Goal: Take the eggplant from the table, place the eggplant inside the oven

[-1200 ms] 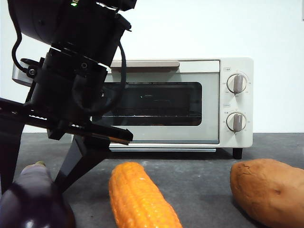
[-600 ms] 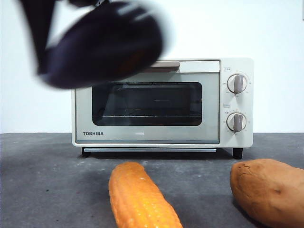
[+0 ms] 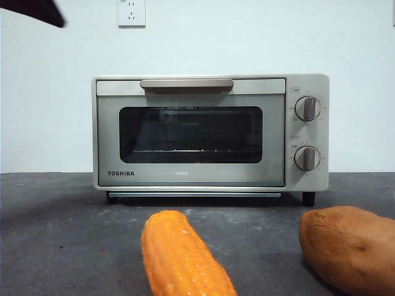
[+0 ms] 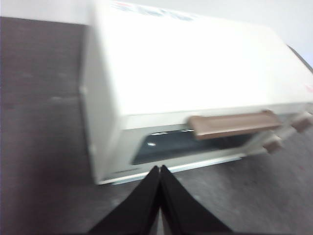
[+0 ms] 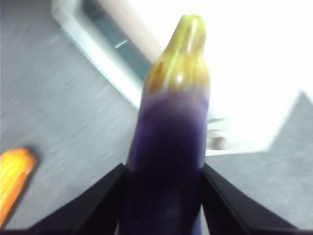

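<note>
Dark grey table [image 3: 55, 234], bare at the left. Cream oven [image 3: 210, 132] at the back, door closed. Sweet potato [image 3: 349, 246] and corn cob [image 3: 182, 256] in front. Eggplant [image 5: 168, 142] off the table (stem end outward), clamped between the right gripper [image 5: 164, 196] jaws. Left gripper [image 4: 159, 171] closed, empty.

Corn cob [image 3: 182, 256] before oven [image 3: 210, 132]

1. The orange-yellow corn cob [image 3: 184, 256] and the brown sweet potato [image 3: 348, 248] are cut off by the front view's lower edge.
2. The glossy dark-purple eggplant [image 5: 168, 147] is blurred, its lower end out of frame.
3. The cream-white toaster oven [image 4: 195, 88] looks smeared in both wrist views.
</note>
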Available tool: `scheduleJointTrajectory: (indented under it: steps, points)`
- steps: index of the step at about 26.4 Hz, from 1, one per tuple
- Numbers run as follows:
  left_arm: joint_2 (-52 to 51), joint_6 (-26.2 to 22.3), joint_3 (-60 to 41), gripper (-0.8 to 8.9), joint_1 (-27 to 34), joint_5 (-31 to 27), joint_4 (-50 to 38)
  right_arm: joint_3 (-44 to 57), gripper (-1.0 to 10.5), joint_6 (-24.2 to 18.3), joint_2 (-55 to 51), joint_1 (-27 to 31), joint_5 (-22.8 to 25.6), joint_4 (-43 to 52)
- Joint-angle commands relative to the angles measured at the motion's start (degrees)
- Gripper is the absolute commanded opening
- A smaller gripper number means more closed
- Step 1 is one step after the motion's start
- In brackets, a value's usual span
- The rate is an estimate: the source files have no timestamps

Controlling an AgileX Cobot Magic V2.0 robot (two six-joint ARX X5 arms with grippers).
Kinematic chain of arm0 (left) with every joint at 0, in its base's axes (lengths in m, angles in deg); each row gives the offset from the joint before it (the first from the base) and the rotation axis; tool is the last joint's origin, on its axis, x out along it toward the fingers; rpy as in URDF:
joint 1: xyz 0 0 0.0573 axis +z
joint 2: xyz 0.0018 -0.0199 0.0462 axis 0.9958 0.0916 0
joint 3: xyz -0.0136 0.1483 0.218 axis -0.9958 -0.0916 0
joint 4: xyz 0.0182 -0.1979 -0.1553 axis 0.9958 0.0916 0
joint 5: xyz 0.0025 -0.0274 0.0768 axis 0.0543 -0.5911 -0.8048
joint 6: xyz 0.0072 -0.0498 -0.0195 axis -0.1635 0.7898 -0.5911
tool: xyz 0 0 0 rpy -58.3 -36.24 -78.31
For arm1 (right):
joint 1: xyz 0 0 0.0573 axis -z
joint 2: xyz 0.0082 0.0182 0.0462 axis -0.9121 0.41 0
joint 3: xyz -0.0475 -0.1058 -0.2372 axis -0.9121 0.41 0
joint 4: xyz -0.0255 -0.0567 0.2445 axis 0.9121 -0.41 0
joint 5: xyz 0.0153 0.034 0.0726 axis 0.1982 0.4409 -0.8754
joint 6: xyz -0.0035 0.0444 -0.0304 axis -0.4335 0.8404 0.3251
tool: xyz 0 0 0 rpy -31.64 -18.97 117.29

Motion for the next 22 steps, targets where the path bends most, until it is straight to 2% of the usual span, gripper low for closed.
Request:
scheduleJointTrajectory:
  steps: [1,5,11,15,19,22]
  points:
    - [5.8,-0.1,5.2,0.06,-4.3,0.2,-0.5,-1.1,1.7,-0.2,-3.5,-0.7,0.5,-4.2]
    - [17.6,-4.3,16.4,0.06,-10.5,0.2,4.5,-1.0,1.7,1.6,-10.0,-0.7,0.5,-4.2]
    - [29.9,-8.2,29.3,0.06,-13.9,0.1,12.5,1.2,1.7,2.9,-15.6,-0.7,0.6,-4.2]
    - [36.1,-10.0,34.8,0.06,-15.0,-0.8,15.3,5.0,1.7,4.7,-19.2,-0.7,0.6,-4.2]
    - [40.2,-11.8,37.4,0.06,-16.1,-5.7,16.1,9.8,1.7,6.6,-22.3,-0.7,0.6,-4.2]
    - [41.7,-13.0,38.0,0.06,-17.0,-6.3,18.6,13.3,1.7,7.6,-24.3,-0.7,0.6,-4.2]
